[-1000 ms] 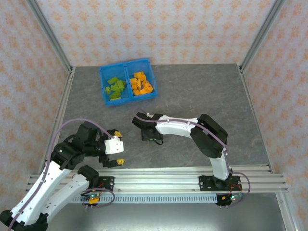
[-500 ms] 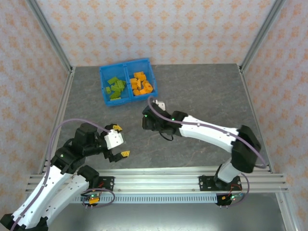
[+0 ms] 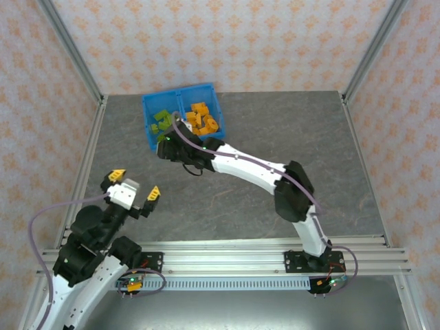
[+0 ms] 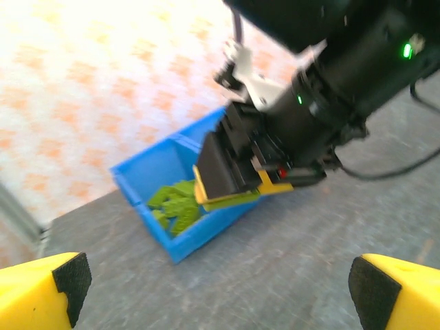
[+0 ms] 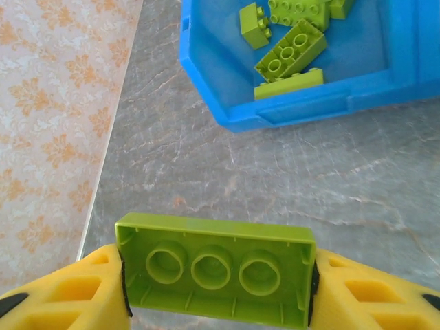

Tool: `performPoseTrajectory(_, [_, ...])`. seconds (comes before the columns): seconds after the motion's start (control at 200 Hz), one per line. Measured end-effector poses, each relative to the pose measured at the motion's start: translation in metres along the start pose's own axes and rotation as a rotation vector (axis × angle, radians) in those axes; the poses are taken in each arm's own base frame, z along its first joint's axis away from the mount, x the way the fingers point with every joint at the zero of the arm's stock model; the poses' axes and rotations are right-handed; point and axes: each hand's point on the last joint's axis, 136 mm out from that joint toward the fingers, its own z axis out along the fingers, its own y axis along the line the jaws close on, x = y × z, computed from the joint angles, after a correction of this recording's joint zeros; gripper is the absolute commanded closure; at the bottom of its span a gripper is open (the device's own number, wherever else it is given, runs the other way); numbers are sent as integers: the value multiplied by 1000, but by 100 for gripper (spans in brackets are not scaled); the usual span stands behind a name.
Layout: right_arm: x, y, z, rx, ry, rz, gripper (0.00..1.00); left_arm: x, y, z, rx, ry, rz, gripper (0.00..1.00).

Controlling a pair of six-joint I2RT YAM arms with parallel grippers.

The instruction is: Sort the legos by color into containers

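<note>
The left gripper (image 3: 135, 184) hangs over the near left part of the grey desk (image 3: 275, 130), well apart from everything else, its jaws spread wide with nothing between them

Just right of it and farther in, the right arm stretches across the desk to the blue tray (image 3: 177, 91), and the right gripper (image 3: 167, 146) sits at the tray's near left corner. Its jaws pinch a lime green brick (image 5: 216, 265) by its two short ends, the hollow underside with three round sockets turned to the wrist camera. In that view bare desk shows between the held brick and the tray's near wall (image 5: 302, 106), so the brick appears to be just short of the tray and not yet inside it. In the left wrist view the same gripper hangs in front of the tray's near edge

The tray stands at the far left of the desk, split by a middle divider (image 3: 183, 113) into two oblong compartments. The left compartment holds several lime green bricks (image 3: 161, 118) lying loose at odd angles, one of them along the near wall. The right compartment holds a heap of orange bricks (image 3: 201, 118). No green shows among the orange, and no orange among the green
</note>
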Motion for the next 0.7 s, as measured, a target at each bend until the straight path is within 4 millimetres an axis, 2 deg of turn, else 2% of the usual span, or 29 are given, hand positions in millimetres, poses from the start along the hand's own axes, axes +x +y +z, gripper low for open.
performPoseTrajectory(0.13, [-11, 5, 39, 8, -18, 28, 48, 4, 10, -5, -62, -12, -16, 0])
performPoseTrajectory(0.215, [-25, 9, 61, 1, -45, 46, 48, 8, 4, 1, -34, 12, -4, 0])
performPoseTrajectory(0.31, [-36, 7, 77, 5, -79, 61, 52, 13, -7, 11, 22, 55, 15, 0])
performPoseTrajectory(0.415, [-46, -2, 88, 21, -108, 75, 51, 20, -17, 20, 70, 101, 39, 0])
performPoseTrajectory(0.536, [-51, -12, 95, 31, -107, 78, 45, 22, -18, 22, 77, 114, 45, 0])
performPoseTrajectory(0.621, [-52, -13, 93, 28, -86, 60, 41, 24, -13, 23, 46, 124, 39, 0])
performPoseTrajectory(0.701, [-49, -11, 87, 18, -55, 34, 38, 27, 0, 26, -35, 148, -3, 0])
